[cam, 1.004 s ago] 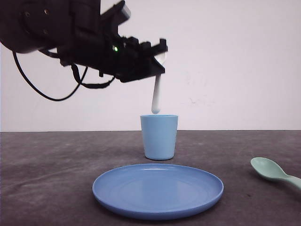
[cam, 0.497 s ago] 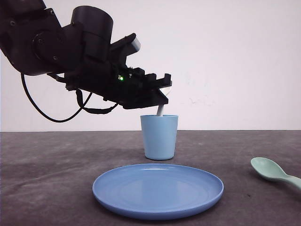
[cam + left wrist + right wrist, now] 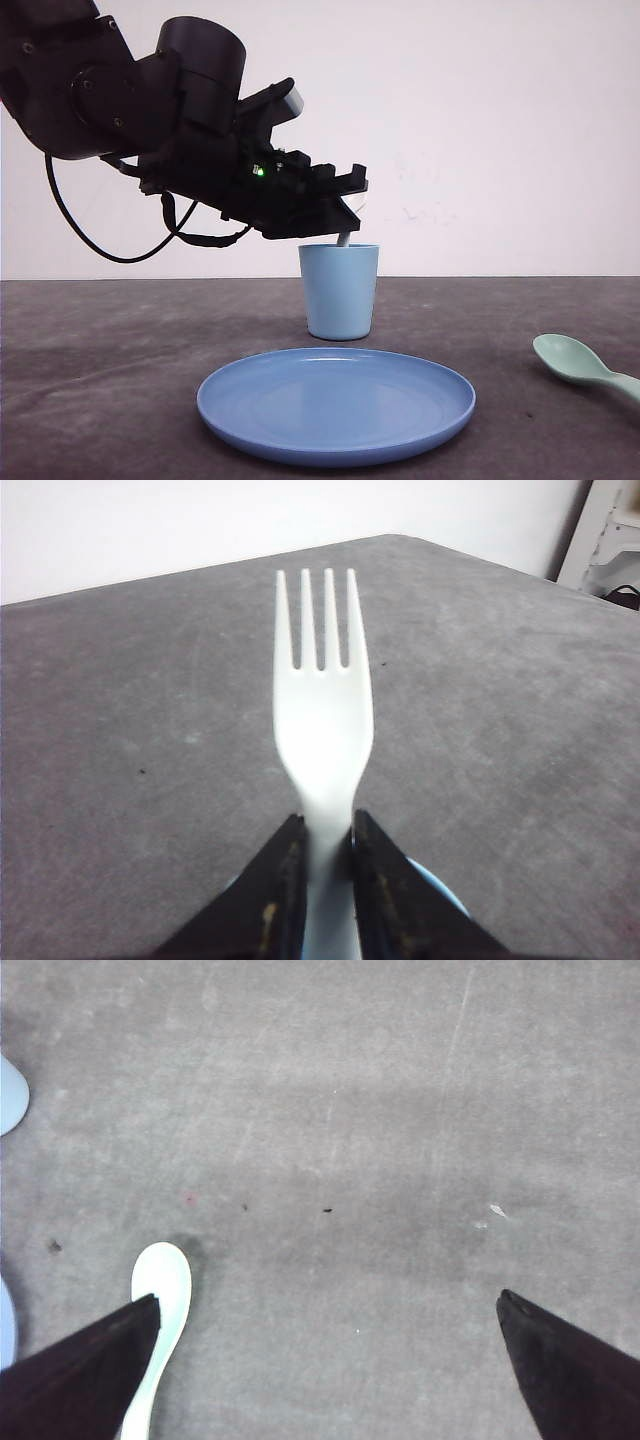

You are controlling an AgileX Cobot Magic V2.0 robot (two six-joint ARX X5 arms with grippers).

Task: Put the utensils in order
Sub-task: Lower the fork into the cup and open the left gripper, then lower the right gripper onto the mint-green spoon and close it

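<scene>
My left gripper (image 3: 345,205) hovers just above the light blue cup (image 3: 339,291) and is shut on the white fork (image 3: 320,695). The fork's tines point away from the cup, and a short piece of its handle (image 3: 343,238) dips into the cup's mouth. In the left wrist view the black fingers (image 3: 280,880) pinch the fork's neck, with the cup's rim (image 3: 436,884) behind them. The mint-green spoon (image 3: 578,363) lies on the table at the front right. My right gripper (image 3: 328,1305) stands open above the table, one finger next to the spoon (image 3: 160,1305).
A round blue plate (image 3: 336,402) lies on the dark grey table (image 3: 100,380) in front of the cup. The left arm's black body and cable (image 3: 120,100) hang over the table's left half. A white wall stands behind.
The left gripper has come down with the fork. Earlier the handle's tip hung just above the cup; now its lower end is inside the cup's mouth. The spoon has not moved.
</scene>
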